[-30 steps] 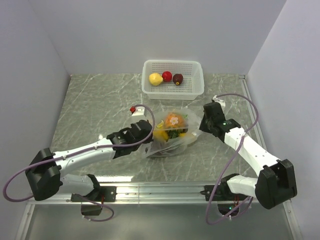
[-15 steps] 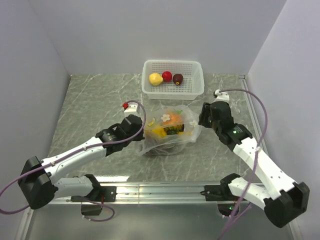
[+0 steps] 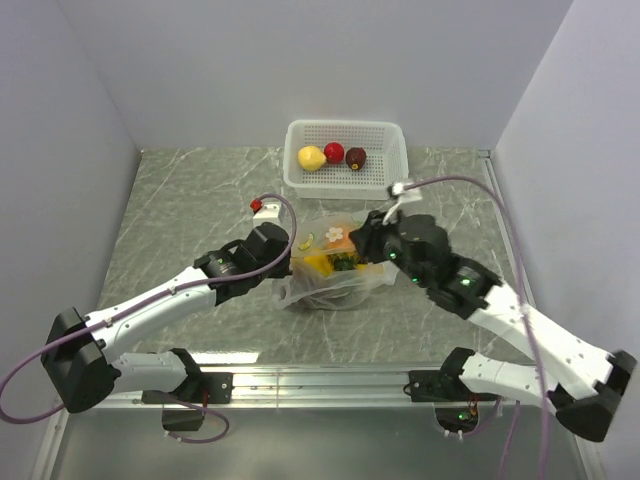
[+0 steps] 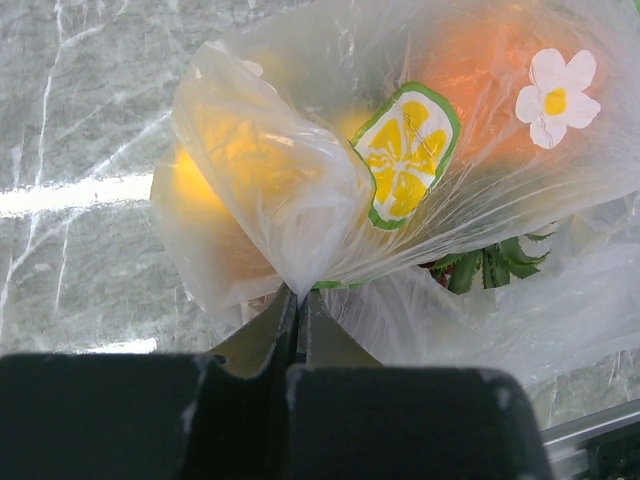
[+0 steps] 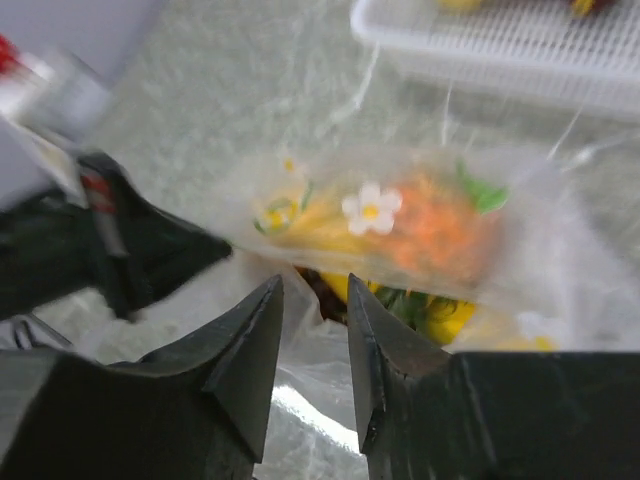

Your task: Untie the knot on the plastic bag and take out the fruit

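Observation:
The clear plastic bag lies mid-table with fruit inside: an orange piece, yellow pieces, green leaves. My left gripper is shut on a fold of the plastic bag at its left side. The left wrist view shows a lemon-slice print, a white flower print and the orange fruit through the film. My right gripper is open above the bag's right side. In the right wrist view its fingertips stand apart over the bag, holding nothing.
A white basket stands behind the bag, holding a yellow fruit, a red one and a dark one. It shows at the top of the right wrist view. Grey walls close in both sides.
My right arm has swung left and forward, bringing its gripper from the bag's right edge to above the bag. My left gripper holds the bag's left side and has shifted slightly.

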`<state>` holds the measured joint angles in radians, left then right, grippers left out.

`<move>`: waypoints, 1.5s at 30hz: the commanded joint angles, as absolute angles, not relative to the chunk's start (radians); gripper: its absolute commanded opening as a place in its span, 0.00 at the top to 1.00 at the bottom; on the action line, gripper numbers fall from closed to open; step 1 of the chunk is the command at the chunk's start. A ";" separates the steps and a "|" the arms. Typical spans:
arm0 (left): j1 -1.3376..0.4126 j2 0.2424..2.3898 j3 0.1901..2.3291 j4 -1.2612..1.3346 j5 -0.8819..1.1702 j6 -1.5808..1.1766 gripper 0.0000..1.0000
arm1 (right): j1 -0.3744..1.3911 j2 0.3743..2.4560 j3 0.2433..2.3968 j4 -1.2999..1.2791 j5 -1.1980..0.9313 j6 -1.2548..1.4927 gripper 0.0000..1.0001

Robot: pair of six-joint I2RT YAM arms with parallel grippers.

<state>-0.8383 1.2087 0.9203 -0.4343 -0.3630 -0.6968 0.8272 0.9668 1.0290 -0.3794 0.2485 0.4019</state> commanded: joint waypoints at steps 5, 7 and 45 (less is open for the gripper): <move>-0.842 1.170 0.910 -0.411 -0.356 -0.703 0.99 | 0.879 1.094 0.735 -0.074 0.279 0.528 0.53; -0.841 1.170 0.905 -0.407 -0.356 -0.703 0.99 | 0.888 1.112 0.674 -0.086 0.296 0.577 0.52; -0.940 1.152 0.747 -0.278 -0.304 -0.732 0.99 | 0.945 1.208 0.845 -0.359 0.460 0.799 0.20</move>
